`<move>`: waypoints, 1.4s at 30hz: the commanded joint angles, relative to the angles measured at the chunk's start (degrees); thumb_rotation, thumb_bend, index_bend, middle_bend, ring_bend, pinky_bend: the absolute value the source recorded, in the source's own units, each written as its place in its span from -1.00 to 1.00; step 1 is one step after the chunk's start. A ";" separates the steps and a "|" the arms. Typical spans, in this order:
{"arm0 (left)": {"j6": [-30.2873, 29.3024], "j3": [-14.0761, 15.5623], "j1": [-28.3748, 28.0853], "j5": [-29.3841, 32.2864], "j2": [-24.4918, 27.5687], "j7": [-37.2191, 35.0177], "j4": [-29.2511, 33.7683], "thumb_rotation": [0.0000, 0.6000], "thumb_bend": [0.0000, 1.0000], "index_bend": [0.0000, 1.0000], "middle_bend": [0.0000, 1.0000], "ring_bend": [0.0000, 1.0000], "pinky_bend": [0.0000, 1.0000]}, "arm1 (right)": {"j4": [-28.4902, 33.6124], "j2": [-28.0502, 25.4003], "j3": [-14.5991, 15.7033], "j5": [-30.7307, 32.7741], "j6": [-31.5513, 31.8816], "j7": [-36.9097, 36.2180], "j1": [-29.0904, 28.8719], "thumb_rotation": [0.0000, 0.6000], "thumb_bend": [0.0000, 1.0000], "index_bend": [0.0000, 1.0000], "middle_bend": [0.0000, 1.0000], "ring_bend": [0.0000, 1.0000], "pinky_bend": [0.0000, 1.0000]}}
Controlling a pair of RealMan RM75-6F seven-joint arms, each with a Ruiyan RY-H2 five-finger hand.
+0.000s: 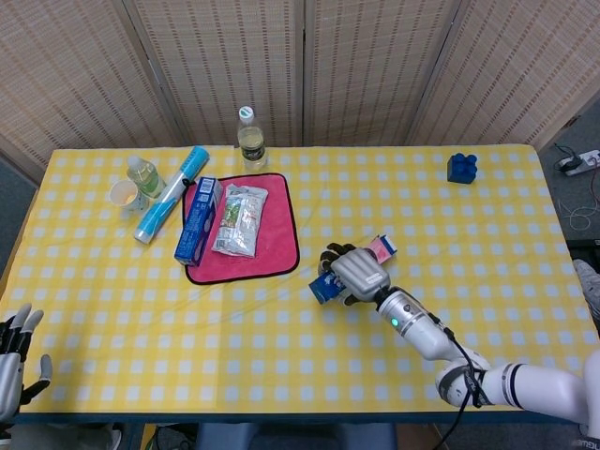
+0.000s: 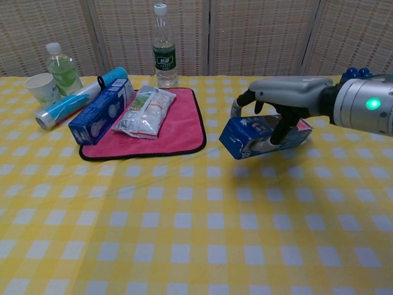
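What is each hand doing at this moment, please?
Left hand: open, holding nothing, at the table's near edge.
Right hand: grips the blue carton from above, lifted off the table.

Bright, even indoor light (soft shadows), sharp focus

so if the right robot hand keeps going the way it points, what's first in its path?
Likely the pink mat, near its lower right corner. The right robot hand, holding the blue carton, points up-left toward it. Its height above the table is unclear.
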State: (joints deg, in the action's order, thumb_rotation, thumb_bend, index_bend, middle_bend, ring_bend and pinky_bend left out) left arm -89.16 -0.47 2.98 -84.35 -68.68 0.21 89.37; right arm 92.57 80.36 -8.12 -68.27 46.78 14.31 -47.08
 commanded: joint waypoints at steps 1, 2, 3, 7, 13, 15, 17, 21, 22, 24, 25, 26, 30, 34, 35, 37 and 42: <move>0.06 0.00 0.01 0.04 0.09 0.00 0.08 1.00 0.17 -1.00 -1.00 -1.00 -1.00 | 6.15 -3.68 -2.55 -8.26 4.49 -13.03 2.38 1.00 -0.41 -0.08 -0.48 -0.71 -0.57; 0.05 -0.01 0.00 -0.01 0.11 0.03 0.14 1.00 0.17 -1.00 -1.00 -1.00 -1.00 | 6.43 -3.99 -2.87 -9.59 5.38 -15.45 2.71 1.00 -0.41 -0.08 -0.47 -0.71 -0.57; 0.01 -0.02 0.00 -0.06 0.14 0.06 0.21 1.00 0.17 -1.00 -1.00 -1.00 -1.00 | 6.67 -4.30 -3.17 -10.81 6.25 -17.87 3.03 1.00 -0.41 -0.08 -0.47 -0.71 -0.57; -0.27 -0.15 0.01 -0.25 0.29 0.06 0.52 1.00 0.17 -1.00 -1.00 -1.00 -1.00 | 7.15 -5.97 -4.55 -14.70 9.98 -29.40 4.42 1.00 -0.41 -0.08 -0.47 -0.71 -0.57; -0.26 -0.20 -0.11 -0.47 0.36 0.20 0.86 1.00 0.17 -1.00 -1.00 -1.00 -1.00 | 6.33 -7.83 -5.54 -17.05 13.71 -40.57 5.98 1.00 -0.41 -0.08 -0.47 -0.71 -0.57; -0.33 -0.23 -0.18 -0.68 0.35 0.30 0.98 1.00 0.17 -1.00 -1.00 -1.00 -1.00 | 6.13 -8.46 -5.47 -17.77 14.42 -42.50 6.29 1.00 -0.41 -0.08 -0.47 -0.71 -0.57; -0.32 -0.23 -0.26 -0.83 0.38 0.44 1.10 1.00 0.17 -1.00 -1.00 -1.00 -1.00 | 6.22 -8.66 -5.43 -18.52 15.43 -44.48 6.61 1.00 -0.41 -0.08 -0.47 -0.71 -0.57; -0.36 -0.22 -0.25 -0.86 0.44 0.62 1.28 1.00 0.17 -1.00 -1.00 -1.00 -1.00 | 6.51 -8.90 -5.39 -21.31 18.46 -48.77 7.20 1.00 -0.41 -0.08 -0.47 -0.69 -0.57; -0.34 -0.20 -0.22 -0.82 0.46 0.63 1.28 1.00 0.17 -1.00 -1.00 -1.00 -1.00 | 6.47 -8.69 -5.48 -21.86 19.52 -49.68 7.40 1.00 -0.41 -0.08 -0.47 -0.67 -0.57; -0.33 -0.19 -0.17 -0.71 0.54 0.67 1.26 1.00 0.17 -1.00 -1.00 -1.00 -1.00 | 6.69 -8.77 -5.33 -23.35 21.02 -51.87 7.59 1.00 -0.41 -0.08 -0.45 -0.65 -0.57; -0.38 -0.21 -0.14 -0.68 0.54 0.64 1.27 1.00 0.17 -1.00 -1.00 -1.00 -1.00 | 6.86 -8.91 -5.25 -24.09 21.67 -52.96 7.64 1.00 -0.41 -0.08 -0.45 -0.64 -0.57; -0.43 -0.22 -0.11 -0.66 0.54 0.59 1.27 1.00 0.17 -1.00 -1.00 -1.00 -1.00 | 7.08 -9.10 -5.12 -24.89 22.39 -54.06 7.71 1.00 -0.41 -0.08 -0.45 -0.63 -0.57; -0.30 -0.09 -0.14 -0.80 0.51 0.68 1.27 1.00 0.17 -1.00 -1.00 -1.00 -1.00 | 8.07 -10.55 -4.35 -25.05 21.72 -52.23 7.73 1.00 -0.40 -0.08 -0.43 -0.62 -0.57; -0.13 -0.06 -0.17 -0.71 0.40 0.74 1.22 1.00 0.17 -1.00 -1.00 -1.00 -1.00 | 8.51 -12.42 -2.75 -23.08 17.39 -44.14 7.35 1.00 -0.41 -0.08 -0.42 -0.62 -0.57; -0.01 -0.04 -0.20 -0.64 0.40 0.79 1.23 1.00 0.17 -1.00 -1.00 -1.00 -1.00 | 8.86 -13.25 -2.05 -22.21 15.42 -41.62 7.14 1.00 -0.41 -0.08 -0.43 -0.62 -0.57; 0.11 -0.04 -0.24 -0.60 0.42 0.83 1.27 1.00 0.17 -1.00 -1.00 -1.00 -1.00 | 9.42 -14.52 -1.07 -20.82 12.45 -37.98 6.76 1.00 -0.41 -0.08 -0.43 -0.62 -0.57; 0.33 -0.04 -0.30 -0.47 0.30 0.77 1.16 1.00 0.17 -1.00 -1.00 -1.00 -1.00 | 10.24 -16.72 1.09 -17.05 6.37 -28.13 5.98 1.00 -0.40 -0.08 -0.43 -0.62 -0.57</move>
State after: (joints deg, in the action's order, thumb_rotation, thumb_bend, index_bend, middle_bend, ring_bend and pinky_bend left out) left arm -88.84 -0.51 2.69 -84.82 -68.38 0.98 90.54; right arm 102.15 65.33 -8.77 -87.89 56.60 -18.81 -40.49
